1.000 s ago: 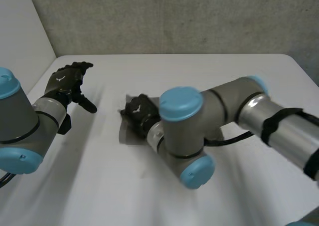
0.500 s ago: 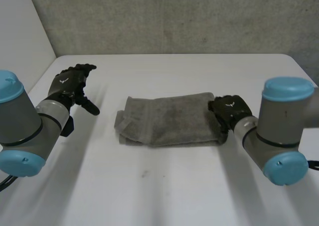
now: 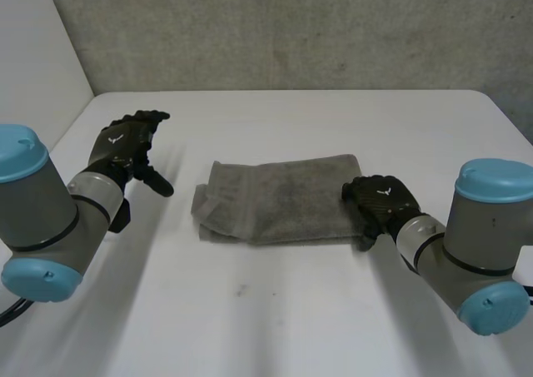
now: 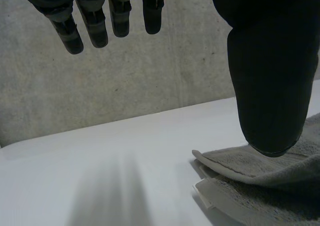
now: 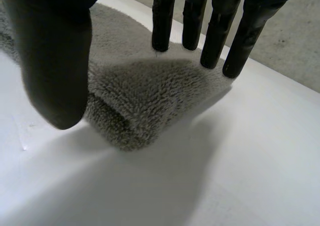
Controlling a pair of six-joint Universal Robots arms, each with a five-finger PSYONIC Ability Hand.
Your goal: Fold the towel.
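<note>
White table (image 3: pixel 275 319) bears 1 towel (image 3: pixel 279 200); 2 hands spread: left hand (image 3: pixel 125 141), right hand (image 3: pixel 380 199).

Soft, even light falls from above on the white table (image 3: pixel 275 327), which reads bright and free of glare. The matte grey wall (image 3: pixel 291 27) behind it takes the light flatly and sits dimmer than the tabletop. Pale highlights lie on the tops of the light-blue caps (image 3: pixel 491 181). The black left hand (image 3: pixel 125 140) and right hand (image 3: pixel 379 200) stay dark, with only a faint sheen on their backs. In the right wrist view the towel (image 5: pixel 140 96) is brighter on top than on its near face, and a dark crease marks its folded end.
</note>
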